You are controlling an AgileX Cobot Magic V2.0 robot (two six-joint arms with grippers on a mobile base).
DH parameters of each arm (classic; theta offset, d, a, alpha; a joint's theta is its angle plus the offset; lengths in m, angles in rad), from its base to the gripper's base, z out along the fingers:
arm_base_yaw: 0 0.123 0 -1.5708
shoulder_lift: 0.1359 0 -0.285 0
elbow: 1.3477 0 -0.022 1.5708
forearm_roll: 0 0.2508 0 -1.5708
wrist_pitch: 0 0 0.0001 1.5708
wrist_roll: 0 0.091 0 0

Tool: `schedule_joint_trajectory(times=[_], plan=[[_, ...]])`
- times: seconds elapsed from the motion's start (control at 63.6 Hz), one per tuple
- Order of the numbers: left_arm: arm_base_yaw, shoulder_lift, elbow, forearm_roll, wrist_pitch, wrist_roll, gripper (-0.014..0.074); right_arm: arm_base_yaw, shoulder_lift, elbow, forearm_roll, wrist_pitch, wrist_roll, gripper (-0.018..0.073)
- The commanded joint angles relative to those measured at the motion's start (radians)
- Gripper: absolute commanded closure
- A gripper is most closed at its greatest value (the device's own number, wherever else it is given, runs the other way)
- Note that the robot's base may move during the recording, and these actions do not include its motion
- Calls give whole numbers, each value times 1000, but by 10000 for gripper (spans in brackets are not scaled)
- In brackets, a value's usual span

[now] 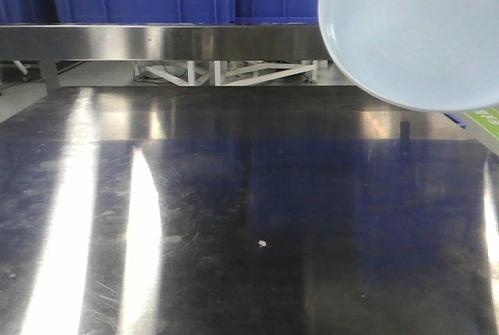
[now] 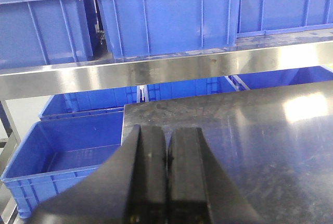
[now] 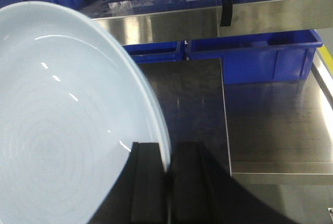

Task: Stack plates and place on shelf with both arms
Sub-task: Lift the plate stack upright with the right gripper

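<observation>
A large pale-blue plate (image 1: 413,27) hangs in the air at the upper right of the front view, tilted, in front of the steel shelf (image 1: 156,41). In the right wrist view the same plate (image 3: 62,130) fills the left half, and my right gripper (image 3: 167,153) is shut on its rim, one finger inside and one outside. My left gripper (image 2: 167,140) is shut with nothing between its fingers, held well short of the table's far left corner. Neither gripper shows in the front view.
The steel table (image 1: 249,218) is dark and reflective, with a tiny white speck (image 1: 263,243) near the middle. Blue crates (image 2: 166,15) stand on the shelf (image 2: 156,70), and more blue crates (image 2: 67,156) sit on the floor beyond the table's edge. A green-and-white label (image 1: 485,117) lies at the right edge.
</observation>
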State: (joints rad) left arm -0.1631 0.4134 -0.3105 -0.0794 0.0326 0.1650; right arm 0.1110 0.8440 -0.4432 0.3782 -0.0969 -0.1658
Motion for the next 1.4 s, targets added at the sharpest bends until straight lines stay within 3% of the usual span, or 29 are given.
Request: schedule_joint_trajectory(times=[0.0, 0.33, 1.383], plan=[[-7, 5, -31, 0, -85, -11, 513, -7, -88, 14, -7, -107, -7, 536], [-7, 5, -31, 0, -85, -11, 513, -7, -298, 122, -7, -94, -7, 536], [-7, 5, -31, 0, -85, -11, 513, -7, -303, 124, -7, -84, -7, 536]])
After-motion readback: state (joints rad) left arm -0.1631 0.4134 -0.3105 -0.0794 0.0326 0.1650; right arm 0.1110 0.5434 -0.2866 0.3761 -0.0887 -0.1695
